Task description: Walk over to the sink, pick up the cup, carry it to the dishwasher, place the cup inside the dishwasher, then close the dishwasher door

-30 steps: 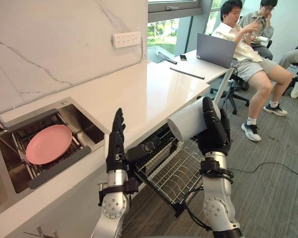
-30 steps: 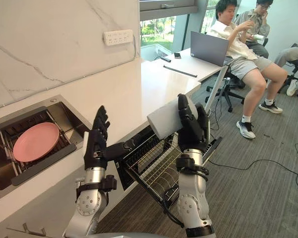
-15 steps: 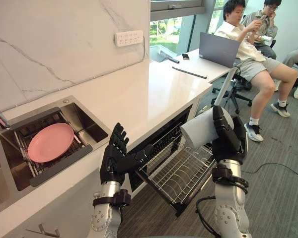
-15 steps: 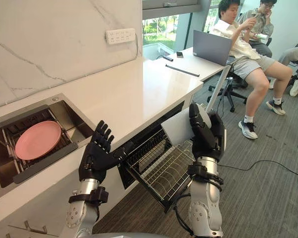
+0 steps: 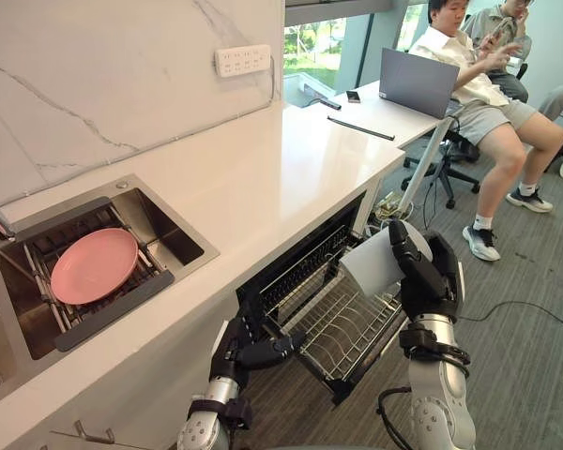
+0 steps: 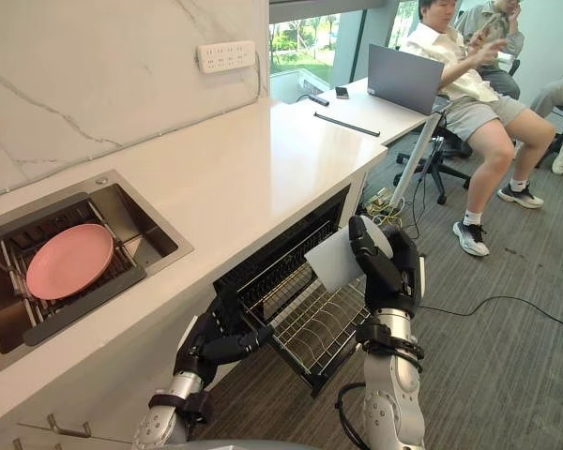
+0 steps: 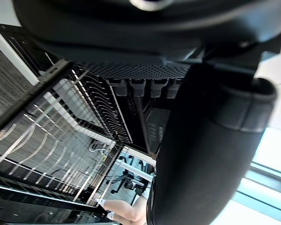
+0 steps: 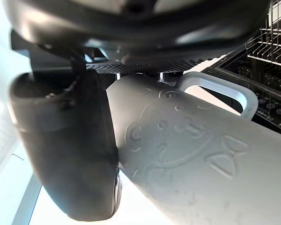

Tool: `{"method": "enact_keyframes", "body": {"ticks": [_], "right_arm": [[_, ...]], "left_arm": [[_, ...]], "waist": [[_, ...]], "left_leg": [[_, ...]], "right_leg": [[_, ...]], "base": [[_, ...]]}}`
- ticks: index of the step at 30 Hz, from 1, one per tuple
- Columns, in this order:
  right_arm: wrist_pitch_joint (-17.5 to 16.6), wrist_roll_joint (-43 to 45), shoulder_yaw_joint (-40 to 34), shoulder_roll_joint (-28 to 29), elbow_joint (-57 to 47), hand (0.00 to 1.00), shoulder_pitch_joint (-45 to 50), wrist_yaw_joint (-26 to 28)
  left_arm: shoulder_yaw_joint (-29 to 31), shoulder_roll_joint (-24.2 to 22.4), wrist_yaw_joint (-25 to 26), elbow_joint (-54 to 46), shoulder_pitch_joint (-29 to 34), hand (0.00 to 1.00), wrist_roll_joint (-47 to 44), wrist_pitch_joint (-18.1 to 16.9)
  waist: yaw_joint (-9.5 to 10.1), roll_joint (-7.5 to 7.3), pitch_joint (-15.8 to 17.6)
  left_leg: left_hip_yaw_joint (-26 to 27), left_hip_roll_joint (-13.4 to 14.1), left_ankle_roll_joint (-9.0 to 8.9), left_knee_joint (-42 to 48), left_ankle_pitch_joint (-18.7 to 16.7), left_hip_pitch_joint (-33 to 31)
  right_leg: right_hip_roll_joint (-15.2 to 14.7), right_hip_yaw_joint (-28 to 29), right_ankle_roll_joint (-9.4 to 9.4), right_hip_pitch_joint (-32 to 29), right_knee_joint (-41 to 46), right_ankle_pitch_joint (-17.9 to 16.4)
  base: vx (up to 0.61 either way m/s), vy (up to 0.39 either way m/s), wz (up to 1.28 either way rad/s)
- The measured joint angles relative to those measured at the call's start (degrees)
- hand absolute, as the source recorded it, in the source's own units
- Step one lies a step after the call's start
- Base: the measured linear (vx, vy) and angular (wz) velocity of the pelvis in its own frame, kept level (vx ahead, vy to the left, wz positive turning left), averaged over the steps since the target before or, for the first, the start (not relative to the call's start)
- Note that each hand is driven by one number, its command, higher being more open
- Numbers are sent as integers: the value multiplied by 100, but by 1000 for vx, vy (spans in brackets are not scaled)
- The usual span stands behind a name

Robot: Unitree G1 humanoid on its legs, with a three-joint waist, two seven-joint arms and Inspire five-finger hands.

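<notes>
Mostly, cup (image 5: pixel 372 263) half-hidden in R hand (image 5: pixel 428 281), over rack (image 5: pixel 340 325)

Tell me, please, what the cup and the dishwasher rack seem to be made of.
The cup looks like matte ceramic, perhaps plastic: pale, dull, with embossed figures. The dishwasher rack looks like coated metal wire: thin, light rods in a grid.

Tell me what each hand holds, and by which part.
Right hand grips the white cup round its body, handle free. Left hand is by the dishwasher rack; it grips nothing.
</notes>
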Motion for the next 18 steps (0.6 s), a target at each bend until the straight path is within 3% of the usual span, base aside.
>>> {"method": "enact_keyframes", "body": {"ticks": [8, 18], "right_arm": [[12, -225, -262, -2, 219, 0, -2, 92], [45, -676, -460, -9, 618, 0, -3, 70]], "left_arm": [[541, 88, 75, 1688, -147, 100, 552, 56], [905, 119, 316, 2567, -242, 100, 869, 71]], "waist": [[0, 4, 29], [5, 79, 191]], "left_leg": [[-37, -2, 0, 0, 1, -40], [-125, -9, -4, 0, 5, -113]], "right_leg": [[-5, -45, -1, 1, -48, 0], [-7, -128, 1, -23, -61, -1]], "base": [[0, 0, 2], [-4, -7, 3]]}}
